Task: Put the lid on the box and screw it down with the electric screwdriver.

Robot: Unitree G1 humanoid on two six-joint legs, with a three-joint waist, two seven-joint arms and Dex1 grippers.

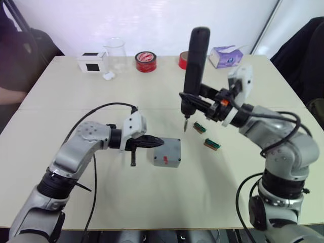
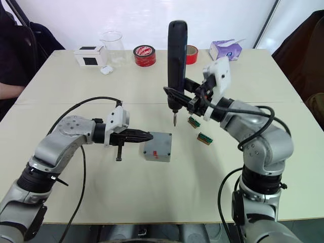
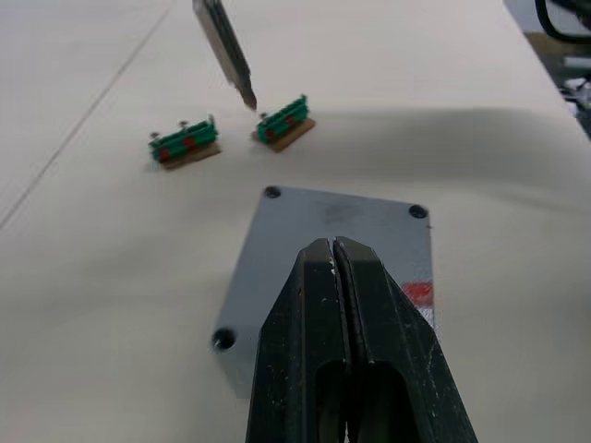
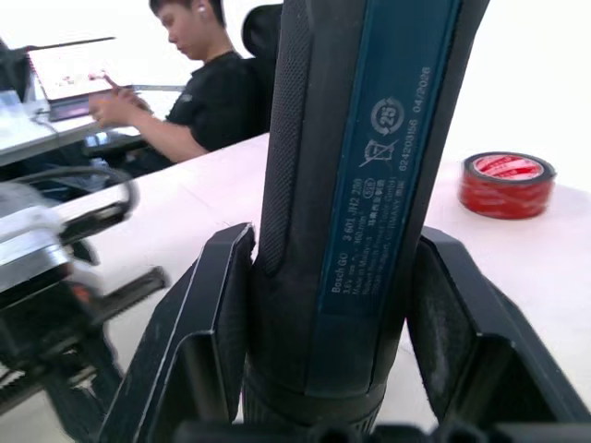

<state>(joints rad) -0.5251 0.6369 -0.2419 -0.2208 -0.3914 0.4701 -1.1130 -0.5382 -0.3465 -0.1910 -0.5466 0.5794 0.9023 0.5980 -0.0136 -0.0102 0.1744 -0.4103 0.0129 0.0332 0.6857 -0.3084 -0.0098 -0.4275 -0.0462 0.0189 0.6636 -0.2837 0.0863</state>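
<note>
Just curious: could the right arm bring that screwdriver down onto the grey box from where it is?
Probably yes: the electric screwdriver hangs upright beside the box, nothing between them; the left end effector hovers at the left edge.

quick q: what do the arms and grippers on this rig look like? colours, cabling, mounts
Both arms are silver-grey metal with black joint rings. A loose black cable loops along each. A white block sits at each wrist. The left gripper has two tapered black fingers; the right gripper has broad matte-black fingers. A small orange-red part shows near the right wrist.
</note>
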